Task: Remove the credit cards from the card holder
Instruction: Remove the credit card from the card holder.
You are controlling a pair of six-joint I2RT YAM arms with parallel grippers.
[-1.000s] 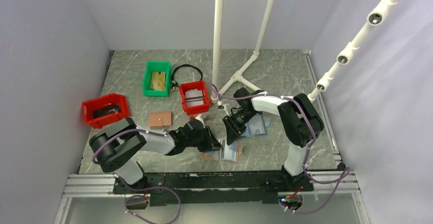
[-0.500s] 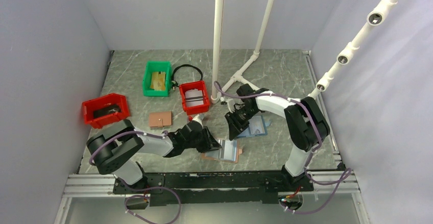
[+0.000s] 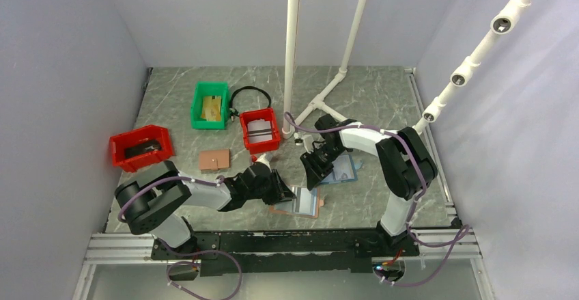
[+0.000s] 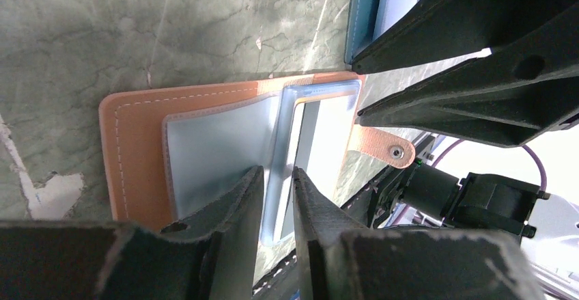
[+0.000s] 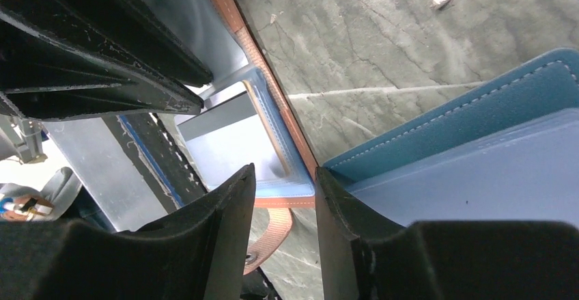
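The card holder (image 3: pixel 278 209) lies open near the table's front, brown outside (image 4: pixel 133 156) and light blue inside. A pale credit card (image 4: pixel 321 129) with a grey stripe sits in its clear pocket (image 5: pixel 225 143). My left gripper (image 3: pixel 285 194) is down on the holder's inside. Its jaws (image 4: pixel 276 171) stand a narrow gap apart, straddling the pocket's border with nothing pinched. My right gripper (image 3: pixel 312 177) hangs open over the holder's far corner (image 5: pixel 285 170), above the snap tab (image 5: pixel 273 235), with nothing in it.
An all-blue bifold (image 3: pixel 343 170) lies right beside the holder, under the right arm. Further back are two red bins (image 3: pixel 141 147) (image 3: pixel 260 129), a green bin (image 3: pixel 209 105), a small brown closed holder (image 3: pixel 214 159), a black cable (image 3: pixel 249 95) and white pipes (image 3: pixel 292 54).
My right gripper's jaws have spread a little wider, and it has shifted slightly over the holder's corner. The left gripper has stayed in place on the holder.
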